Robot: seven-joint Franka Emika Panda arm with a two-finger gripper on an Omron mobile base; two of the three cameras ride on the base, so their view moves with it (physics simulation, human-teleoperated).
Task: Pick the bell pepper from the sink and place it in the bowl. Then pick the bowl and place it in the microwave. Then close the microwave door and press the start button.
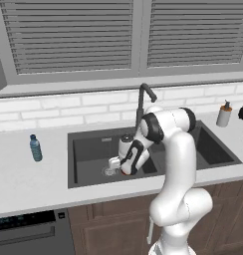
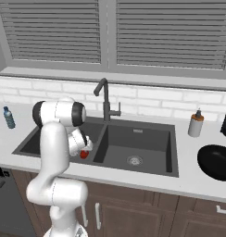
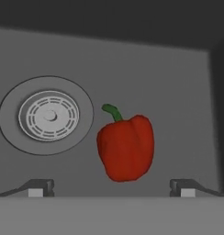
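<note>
Claw (image 3: 111,188) spread wide, empty, poised over the bell pepper (image 3: 126,147) lying beside the drain (image 3: 48,114) in the sink (image 1: 93,144)'s left basin. It should descend centred, probably straddling the body, then close.

You're looking at a home kitchen. A dark grey double-basin sink (image 2: 133,143) is set into a pale countertop (image 1: 24,179), with a tall dark faucet (image 2: 104,99) behind it and a white brick-tile backsplash (image 1: 59,112) under slatted window blinds (image 2: 170,32). Brown wooden cabinet doors (image 2: 133,215) run below the counter. A soap dispenser (image 2: 196,123), a small water bottle (image 1: 36,148) and a black bowl (image 2: 216,162) stand on the counter.
</note>
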